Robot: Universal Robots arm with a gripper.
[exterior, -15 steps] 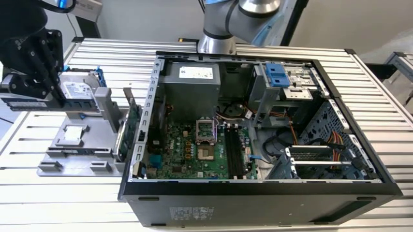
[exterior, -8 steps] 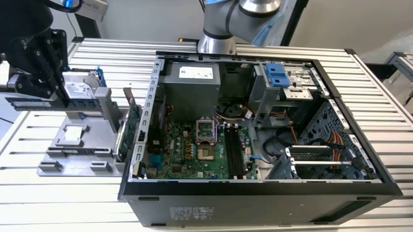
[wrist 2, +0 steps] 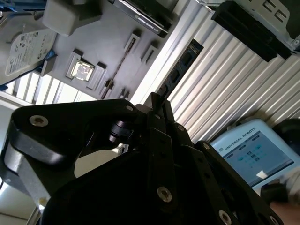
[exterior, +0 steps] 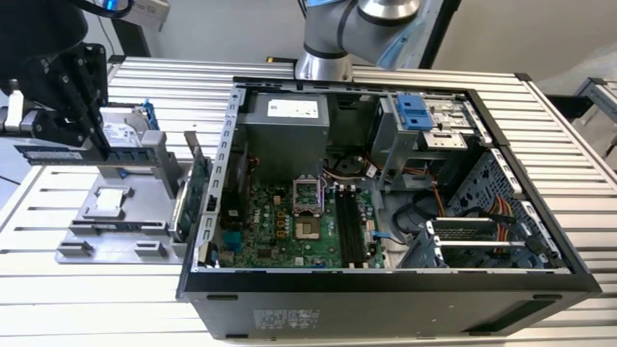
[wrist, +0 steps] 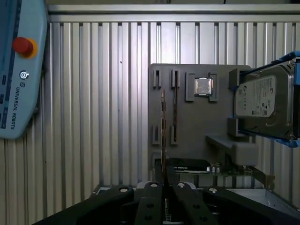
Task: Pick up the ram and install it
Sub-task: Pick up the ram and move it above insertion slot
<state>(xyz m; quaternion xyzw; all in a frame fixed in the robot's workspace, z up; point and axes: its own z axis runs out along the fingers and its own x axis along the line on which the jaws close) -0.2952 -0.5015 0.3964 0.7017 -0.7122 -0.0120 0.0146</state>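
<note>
The ram (exterior: 48, 154) is a long blue stick held level above the grey parts fixture (exterior: 126, 238), at the exterior view's left. My black gripper (exterior: 92, 144) is shut on it from above. In the second wrist view the ram (wrist 2: 180, 68) sticks out past the gripper (wrist 2: 157, 101) over the slatted table. In the first wrist view the ram (wrist: 163, 131) shows edge-on as a thin line rising from the gripper (wrist: 165, 180), over the fixture (wrist: 197, 126). The open computer case (exterior: 386, 289) lies beside the fixture, with dark memory slots (exterior: 349, 228) on its green motherboard.
The fixture holds a silver hard drive in a blue frame (wrist: 262, 101), a processor chip (wrist: 202, 86) and an upright green expansion card (exterior: 201, 188). A blue teach pendant (wrist: 18, 70) lies on the slatted table. The arm's base (exterior: 323, 61) stands behind the case.
</note>
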